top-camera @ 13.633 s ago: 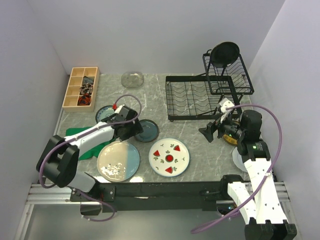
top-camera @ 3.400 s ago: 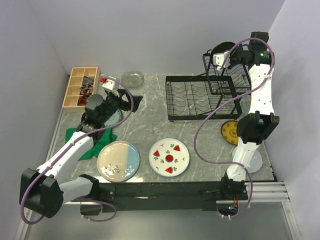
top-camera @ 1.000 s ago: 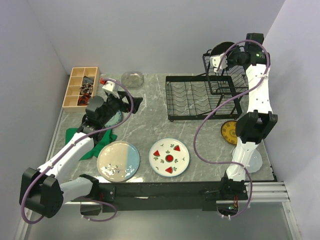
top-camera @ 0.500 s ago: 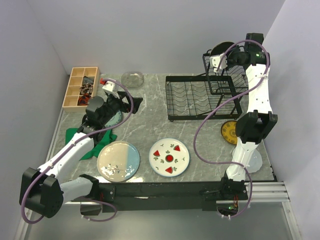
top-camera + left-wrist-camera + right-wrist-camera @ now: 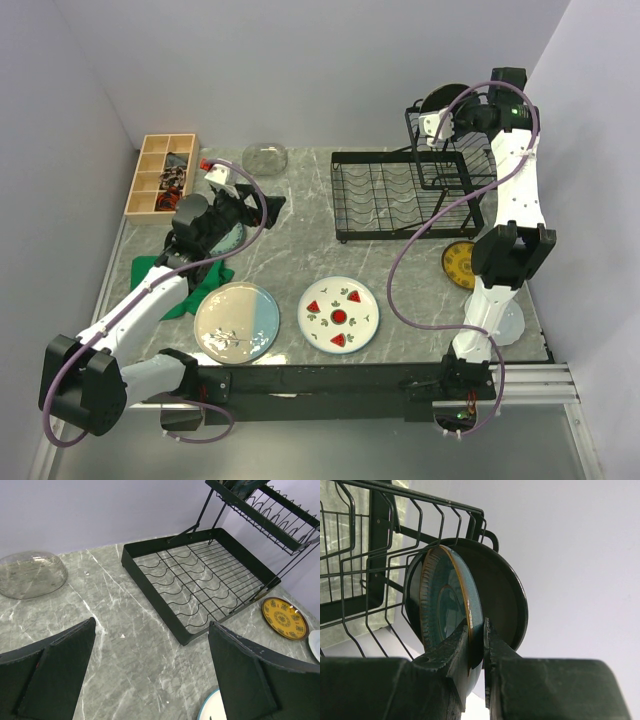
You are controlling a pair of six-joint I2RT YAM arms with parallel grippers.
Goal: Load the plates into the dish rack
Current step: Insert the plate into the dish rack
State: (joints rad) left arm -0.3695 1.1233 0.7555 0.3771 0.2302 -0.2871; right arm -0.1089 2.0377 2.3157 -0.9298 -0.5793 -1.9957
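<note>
High at the dish rack's upper basket [image 5: 462, 150], my right gripper [image 5: 437, 124] is shut on the lower rim of a slate-blue plate [image 5: 450, 600]. The right gripper [image 5: 476, 630] holds that plate on edge against the basket wires, just in front of a black plate [image 5: 505, 595] standing there [image 5: 450, 100]. My left gripper [image 5: 245, 208] hovers open over the table left of the rack's lower tray [image 5: 200, 587], and nothing is between the left gripper's [image 5: 150, 665] fingers. A cream-and-blue plate [image 5: 236, 321], a watermelon plate [image 5: 338, 314] and a yellow patterned plate [image 5: 459, 264] lie flat on the table.
A clear glass plate [image 5: 265, 157] lies at the back, and a wooden compartment box [image 5: 162, 175] stands at the far left. A green cloth [image 5: 213, 278] and a bluish plate [image 5: 230, 238] lie under my left arm. A pale white plate [image 5: 512, 322] sits by the right arm's base.
Since the oldest frame the slate-blue plate has left the table and my right arm has risen to the upper basket. Over the last second nothing has visibly moved.
</note>
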